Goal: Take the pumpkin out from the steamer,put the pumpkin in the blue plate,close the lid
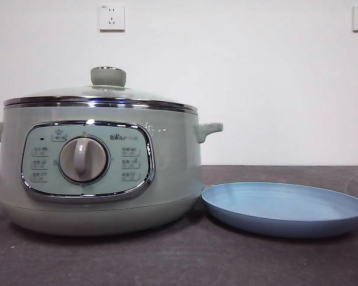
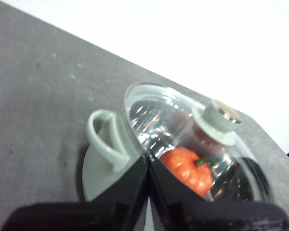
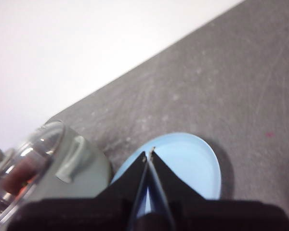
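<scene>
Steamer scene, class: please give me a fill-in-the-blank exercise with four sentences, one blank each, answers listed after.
1. The lid sits ____ the steamer, closed.
2. Through the glass, the left wrist view shows the orange ____ inside the pot.
3. The blue plate on the table holds ____.
4. The left gripper and the right gripper both have their jaws ____.

Missing words: on; pumpkin; nothing; shut
</scene>
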### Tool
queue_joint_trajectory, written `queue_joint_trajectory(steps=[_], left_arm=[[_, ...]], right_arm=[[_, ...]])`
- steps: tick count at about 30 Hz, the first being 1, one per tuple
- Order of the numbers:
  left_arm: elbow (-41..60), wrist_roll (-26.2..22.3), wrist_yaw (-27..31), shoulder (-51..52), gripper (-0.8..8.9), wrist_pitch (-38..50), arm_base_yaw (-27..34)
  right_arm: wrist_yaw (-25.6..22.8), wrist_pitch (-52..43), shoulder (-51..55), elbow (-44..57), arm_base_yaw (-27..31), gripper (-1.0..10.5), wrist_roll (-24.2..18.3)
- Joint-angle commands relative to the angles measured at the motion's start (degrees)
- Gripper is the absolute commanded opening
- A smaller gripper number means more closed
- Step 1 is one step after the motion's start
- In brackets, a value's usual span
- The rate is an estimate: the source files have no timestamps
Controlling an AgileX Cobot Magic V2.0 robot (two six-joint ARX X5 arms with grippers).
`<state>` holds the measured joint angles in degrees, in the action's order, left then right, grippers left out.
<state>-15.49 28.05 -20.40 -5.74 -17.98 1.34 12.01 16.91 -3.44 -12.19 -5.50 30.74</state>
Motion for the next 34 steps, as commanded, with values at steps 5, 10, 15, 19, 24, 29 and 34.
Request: queue_joint_trajectory(steps=[5,10,15,19,24,29,34], left_arm=[[-8.2,-7.0,0.5,-8.4,-0.08,-0.2,0.2],[-15.5,-12.5,0.0,-15.4,-0.08,-0.2,0.2],[-23.4,-17.0,-2.6,-21.9,-0.08,-2.7,0.2],[-29.6,-20.1,-4.7,-27.2,-0.07,-6.8,0.1],[-35.5,-23.2,-6.3,-32.4,0.0,-11.4,0.0],[-38.2,-23.6,-8.5,-36.0,2.12,-12.5,-1.0],[-38.5,-23.1,-8.5,-38.3,3.78,-12.6,-2.7]], right_arm=[[-0.1,0.1,-5.4,-7.6,0.1,-0.1,-4.5],[0.1,0.1,-12.7,-14.3,0.1,-0.1,-9.2],[1.6,2.2,-21.2,-22.2,0.1,0.0,-14.9],[3.8,5.7,-28.4,-29.6,0.1,0.0,-20.3],[7.8,11.5,-36.5,-38.2,0.1,0.4,-24.8],[9.1,14.5,-42.2,-43.3,0.1,3.0,-25.3],[9.1,14.8,-44.4,-44.1,0.1,4.5,-25.2]])
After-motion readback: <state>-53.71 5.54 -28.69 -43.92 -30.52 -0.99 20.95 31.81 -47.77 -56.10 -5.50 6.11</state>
